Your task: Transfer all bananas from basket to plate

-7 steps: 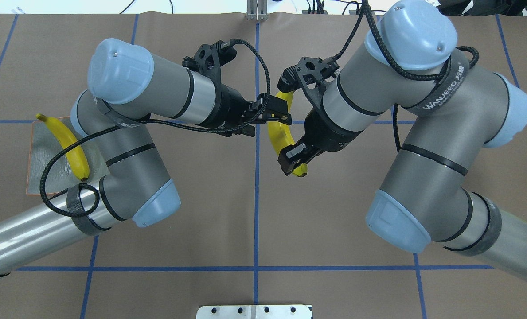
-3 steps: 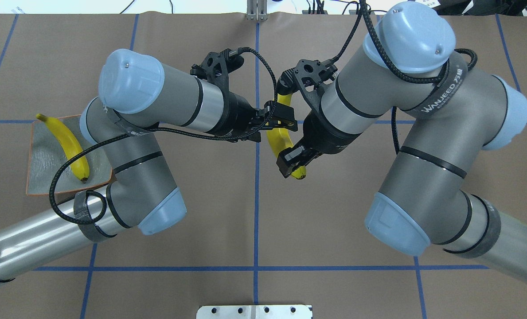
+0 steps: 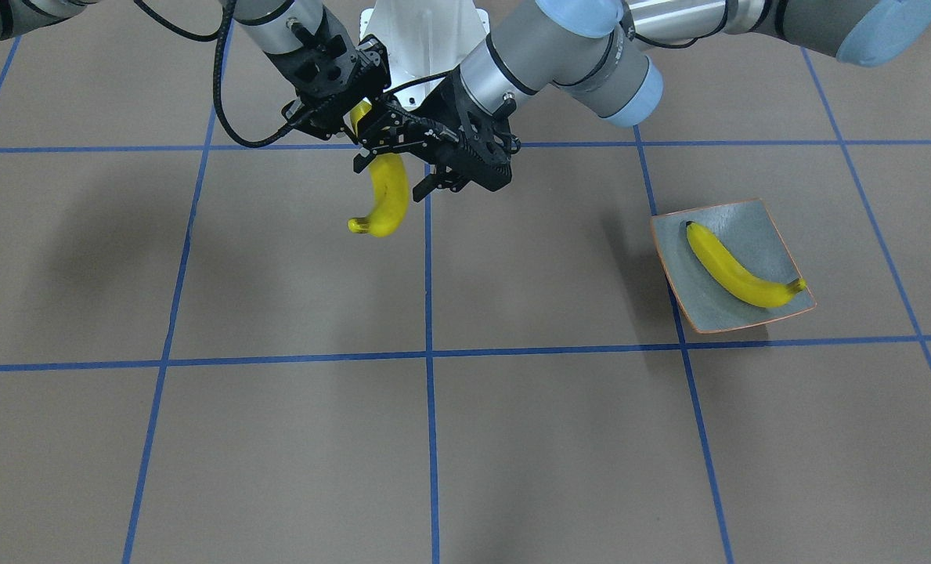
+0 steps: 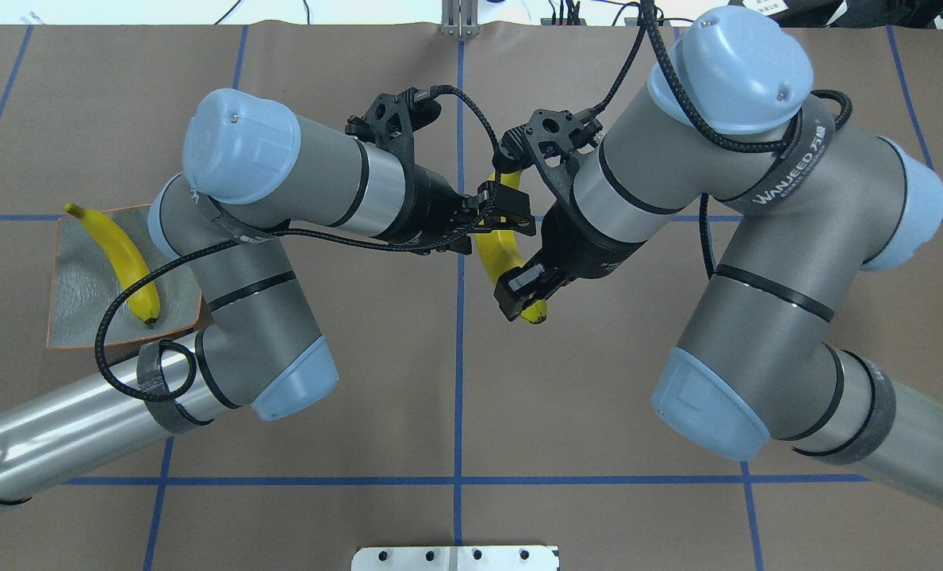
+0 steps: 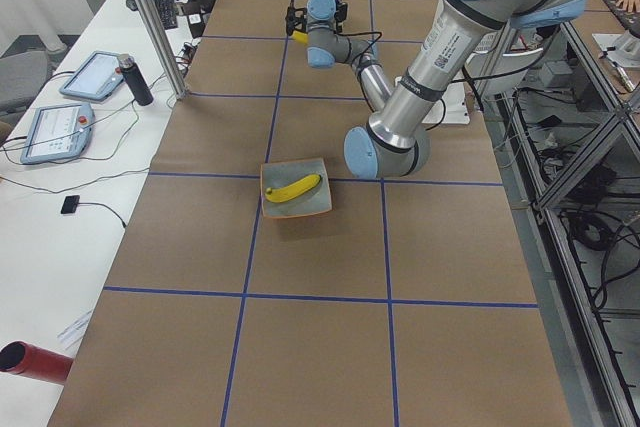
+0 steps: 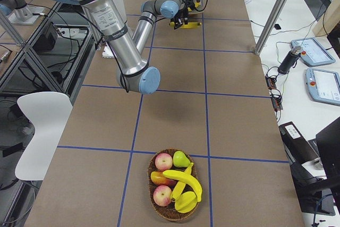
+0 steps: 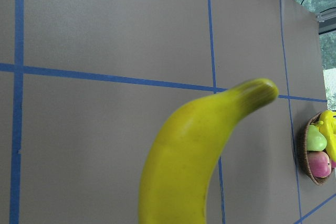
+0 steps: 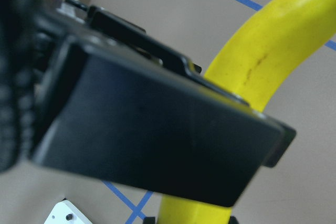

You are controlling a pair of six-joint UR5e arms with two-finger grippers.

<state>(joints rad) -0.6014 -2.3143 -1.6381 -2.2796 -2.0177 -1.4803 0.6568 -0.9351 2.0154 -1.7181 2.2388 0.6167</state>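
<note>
A yellow banana (image 4: 496, 250) (image 3: 388, 192) hangs above the table's middle, and my right gripper (image 4: 523, 297) is shut on its end nearest the robot. My left gripper (image 4: 493, 235) (image 3: 396, 172) is open, with a finger on either side of this banana's middle. The banana (image 7: 184, 166) takes up part of the left wrist view, and one left finger (image 8: 157, 145) blocks much of the right wrist view. A second banana (image 4: 126, 262) (image 3: 735, 270) lies on the grey-blue plate (image 4: 82, 277) (image 3: 747, 227) at the left. More bananas (image 6: 186, 182) lie in the basket (image 6: 154, 206) far to the right.
The wicker basket (image 7: 302, 145) also holds apples (image 6: 163, 161) and a pear (image 6: 181, 158). Both arms' elbows hang over the table's middle. A side bench carries tablets (image 5: 55, 132) and a dark bottle (image 5: 135, 82). A metal bracket (image 4: 455, 557) sits at the near edge.
My left arm has moved right, bringing its open fingers around the banana's middle. The right gripper and its banana have barely shifted.
</note>
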